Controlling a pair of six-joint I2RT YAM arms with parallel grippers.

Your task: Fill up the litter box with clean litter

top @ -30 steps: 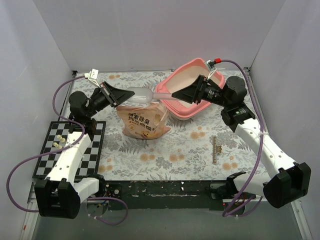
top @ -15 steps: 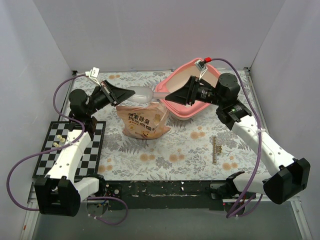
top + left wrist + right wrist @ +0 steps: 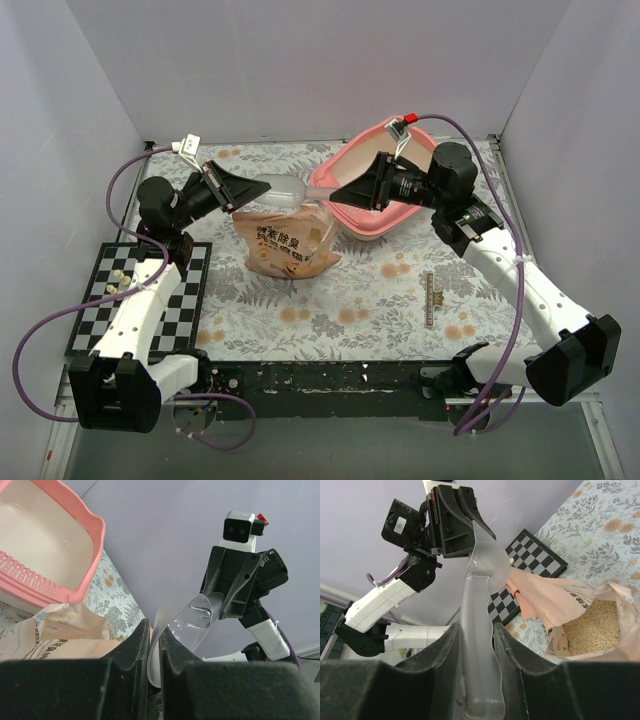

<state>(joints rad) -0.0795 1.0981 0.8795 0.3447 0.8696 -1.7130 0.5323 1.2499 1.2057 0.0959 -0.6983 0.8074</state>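
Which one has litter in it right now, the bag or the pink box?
The bag: tan granules show in its open mouth. The box is bare cream inside.

Left arm point(image 3: 135, 315) and right arm point(image 3: 530, 295): white link shells, black joints and bases, looped purple cables point(image 3: 118, 180); left tool point(image 3: 256, 190) and right tool point(image 3: 336, 193) black, wedge-shaped.

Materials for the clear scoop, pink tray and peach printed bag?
Clear scoop: transparent glossy plastic; the background shows through. Pink rounded tray: seemingly rigid moulded plastic, smooth, slight sheen. Peach printed bag: probably thin plastic film, crumpled and creased.
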